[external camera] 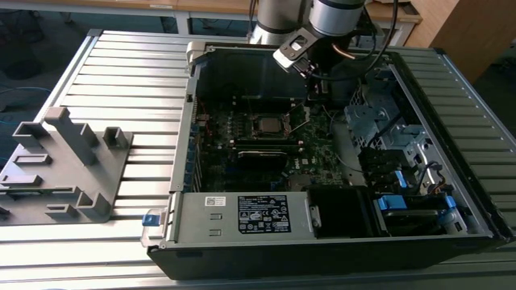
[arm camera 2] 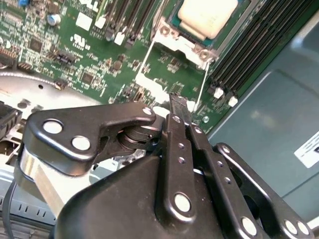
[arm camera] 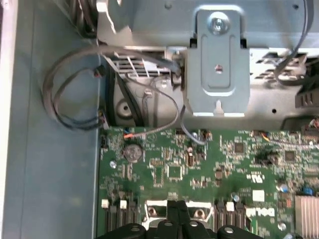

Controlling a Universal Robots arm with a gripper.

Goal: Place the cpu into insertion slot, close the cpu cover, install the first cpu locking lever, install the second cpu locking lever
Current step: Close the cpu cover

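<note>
Green board (arm camera: 209, 169) dense with chips, a coin cell (arm camera: 133, 152) near its edge. Past that edge, bare grey case floor (arm camera: 50, 189) with a loop of thin cables (arm camera: 70, 94) on it. Beyond the board, a grey bracket (arm camera: 219, 64) with a screw (arm camera: 218, 24) in its tab; more wires trailing from beside it onto the board. Black gripper (arm camera: 178, 211) over the board, fingers pressed together, tips in front of a silvery socket frame (arm camera: 154, 211). White-tabbed slots (arm camera: 113, 204) just beside the frame. Finned heatsink (arm camera: 306, 211) well apart from the gripper.
</note>
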